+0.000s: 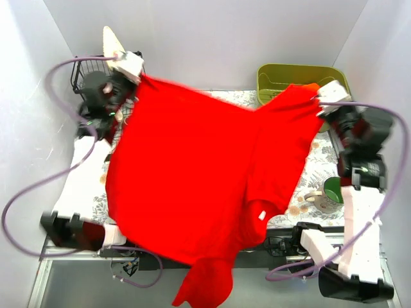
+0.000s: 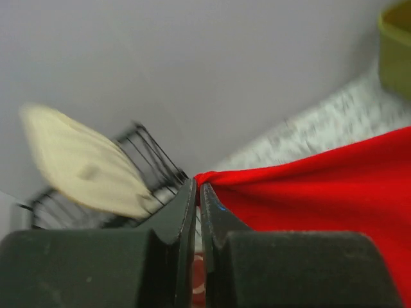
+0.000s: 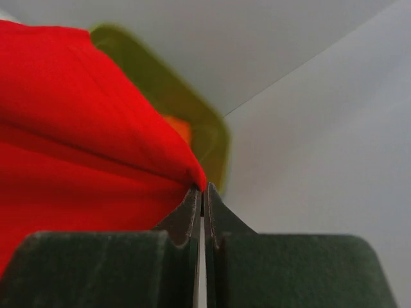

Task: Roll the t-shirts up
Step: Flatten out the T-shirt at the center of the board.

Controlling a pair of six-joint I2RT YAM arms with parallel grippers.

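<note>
A bright red t-shirt (image 1: 192, 173) hangs stretched between my two grippers above the table, its lower part drooping over the near edge. My left gripper (image 1: 138, 77) is shut on one corner at the far left; the wrist view shows the cloth (image 2: 321, 186) pinched at the fingertips of the left gripper (image 2: 198, 186). My right gripper (image 1: 318, 97) is shut on the other corner at the far right; the right wrist view shows the cloth (image 3: 83, 141) pinched at the tips of the right gripper (image 3: 202, 190).
A black wire basket (image 1: 87, 74) holding a stiff cream oval object stands at the back left. An olive bin (image 1: 302, 80) stands at the back right. A green mug (image 1: 332, 190) sits on the patterned tablecloth (image 1: 318, 160) by the right arm.
</note>
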